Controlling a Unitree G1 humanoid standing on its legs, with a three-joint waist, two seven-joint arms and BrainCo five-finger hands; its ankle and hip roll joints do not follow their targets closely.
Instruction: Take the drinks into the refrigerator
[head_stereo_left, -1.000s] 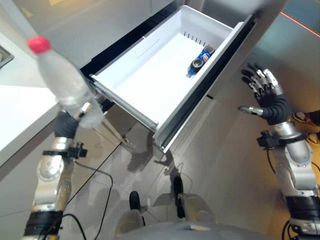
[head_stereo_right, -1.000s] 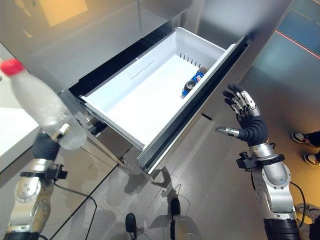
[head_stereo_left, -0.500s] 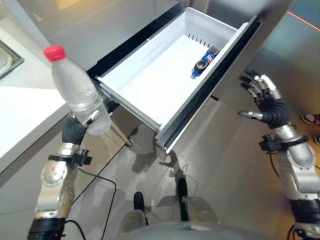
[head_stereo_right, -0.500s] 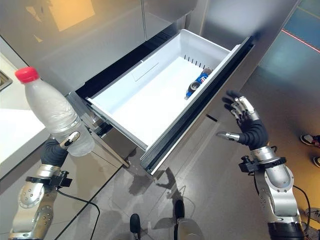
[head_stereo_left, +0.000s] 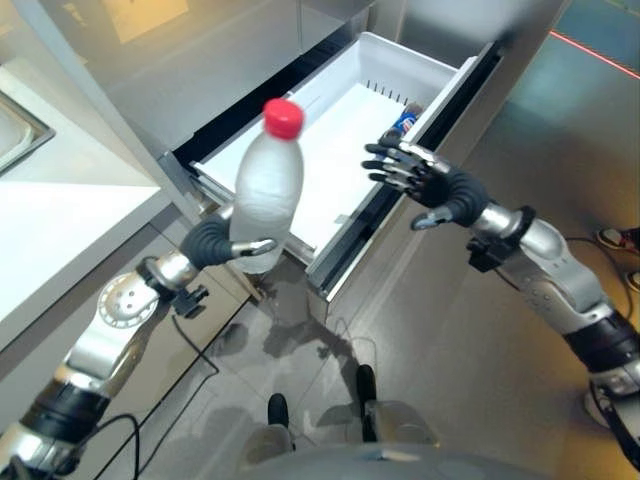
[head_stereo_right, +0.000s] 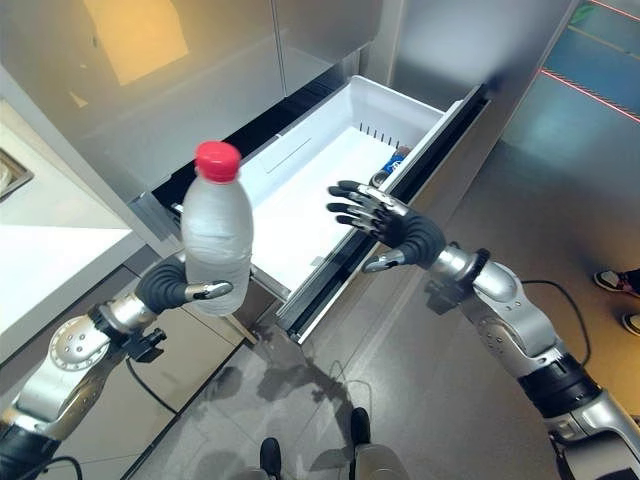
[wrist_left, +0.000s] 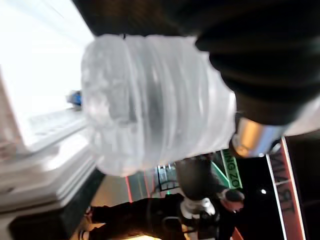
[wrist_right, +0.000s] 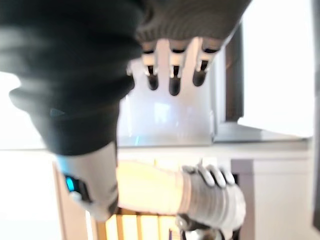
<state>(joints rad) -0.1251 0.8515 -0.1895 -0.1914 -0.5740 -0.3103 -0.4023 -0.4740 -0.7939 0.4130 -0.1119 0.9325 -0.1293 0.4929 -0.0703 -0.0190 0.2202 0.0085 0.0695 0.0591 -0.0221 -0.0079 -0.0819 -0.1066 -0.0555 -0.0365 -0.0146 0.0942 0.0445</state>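
Note:
A clear water bottle (head_stereo_left: 266, 190) with a red cap (head_stereo_left: 283, 117) stands upright in the air, my left hand (head_stereo_left: 213, 241) shut round its lower end; the bottle (wrist_left: 150, 102) shows close up in the left wrist view. It hovers over the front left corner of the open white refrigerator drawer (head_stereo_left: 330, 140). My right hand (head_stereo_left: 420, 178) is open, fingers spread, above the drawer's front edge, a short way right of the bottle and apart from it. A blue-labelled cola bottle lies at the drawer's far right, partly behind the right hand.
A white counter (head_stereo_left: 60, 215) with a sink corner (head_stereo_left: 15, 125) lies to the left. Steel refrigerator doors (head_stereo_right: 250, 50) rise behind the drawer. Grey tiled floor (head_stereo_left: 450, 330) spreads to the right, where a person's shoes (head_stereo_right: 615, 280) stand at the edge.
My left hand has carried the bottle right, up to the drawer's front corner. My right hand has swung left from beside the drawer front to over its edge, fingers still spread.

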